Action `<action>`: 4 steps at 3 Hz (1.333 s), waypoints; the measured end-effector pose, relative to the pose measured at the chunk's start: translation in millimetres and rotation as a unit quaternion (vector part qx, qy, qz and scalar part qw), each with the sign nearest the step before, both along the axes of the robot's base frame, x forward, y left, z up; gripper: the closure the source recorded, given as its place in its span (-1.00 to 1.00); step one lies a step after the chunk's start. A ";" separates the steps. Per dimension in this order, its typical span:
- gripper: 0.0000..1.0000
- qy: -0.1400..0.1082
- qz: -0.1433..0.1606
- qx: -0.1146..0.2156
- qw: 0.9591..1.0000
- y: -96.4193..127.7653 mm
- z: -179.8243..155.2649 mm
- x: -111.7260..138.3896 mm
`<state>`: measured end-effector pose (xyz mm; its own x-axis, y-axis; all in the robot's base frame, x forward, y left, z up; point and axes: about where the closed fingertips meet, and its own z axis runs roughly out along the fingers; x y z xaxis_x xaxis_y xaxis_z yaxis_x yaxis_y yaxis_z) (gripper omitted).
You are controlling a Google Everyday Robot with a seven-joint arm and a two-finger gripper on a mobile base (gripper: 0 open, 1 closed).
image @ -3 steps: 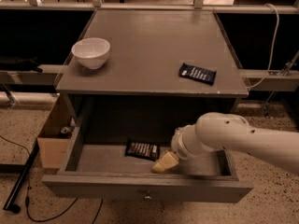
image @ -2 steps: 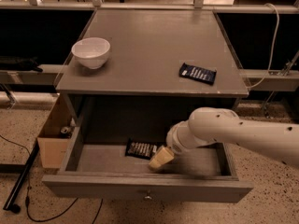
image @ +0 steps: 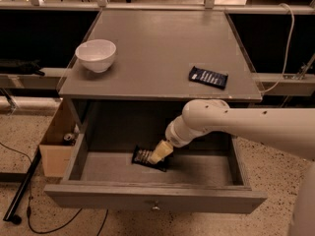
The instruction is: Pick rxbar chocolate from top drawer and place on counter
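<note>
The top drawer [image: 152, 198] is pulled open below the counter [image: 157, 43]. The rxbar chocolate [image: 142, 156], a dark bar with pale lettering, lies flat on the drawer floor near the middle. My gripper [image: 160, 154] reaches down into the drawer from the right on a white arm. Its pale fingertips sit over the right end of the bar and hide that end.
A white bowl [image: 96, 55] stands on the counter's left front. A bluish-black wrapped bar [image: 208, 77] with white text lies on the counter's right front. A cardboard box [image: 55, 146] sits on the floor left of the cabinet. Cables trail on the floor at left.
My gripper has moved left and a little deeper into the drawer, from beside the bar to over its right end. The bar has not moved.
</note>
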<state>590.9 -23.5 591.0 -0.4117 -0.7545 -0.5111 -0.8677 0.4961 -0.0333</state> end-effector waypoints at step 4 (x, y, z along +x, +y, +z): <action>-1.00 0.001 -0.004 -0.007 1.000 4.8 -20.4 -53.3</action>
